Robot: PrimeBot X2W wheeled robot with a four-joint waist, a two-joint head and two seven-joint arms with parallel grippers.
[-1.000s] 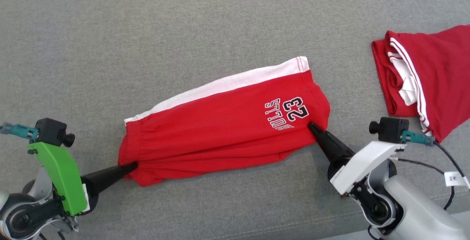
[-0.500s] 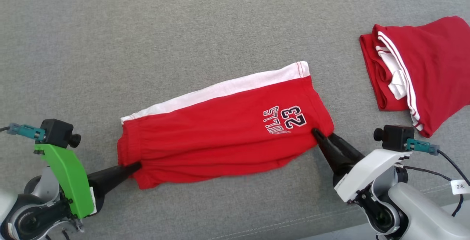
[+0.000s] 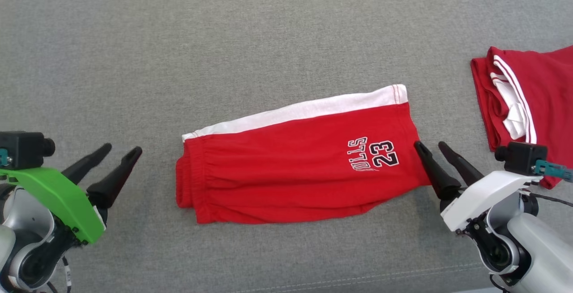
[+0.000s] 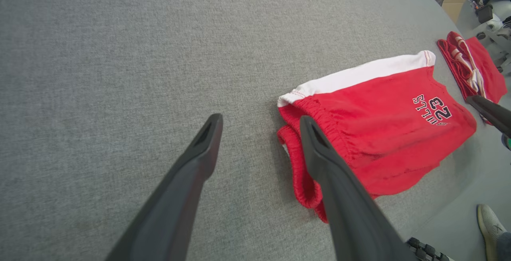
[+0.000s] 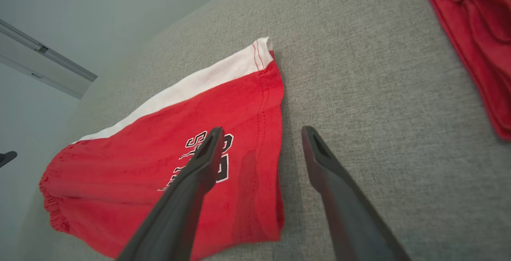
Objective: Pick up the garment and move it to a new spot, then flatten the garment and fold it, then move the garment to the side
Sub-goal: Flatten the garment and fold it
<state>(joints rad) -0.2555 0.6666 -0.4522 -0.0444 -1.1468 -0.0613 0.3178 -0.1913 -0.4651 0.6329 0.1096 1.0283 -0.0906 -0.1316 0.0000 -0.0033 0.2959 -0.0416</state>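
1. My left gripper (image 3: 122, 148) is open and holds nothing, near the waistband end of the shorts but not touching. My right gripper (image 3: 429, 144) is open and holds nothing too, its tips just beside the leg hem.
2. The red shorts (image 3: 295, 167) lie flat mid-tabletop, folded leg over leg, white stripe on the far edge. I flank both ends because, I judge, lifting there keeps the fold intact.
3. Farther right lies another folded red garment (image 3: 537, 91), probably marking the side spot.
4. Beyond stretches the grey tabletop (image 3: 224, 37).
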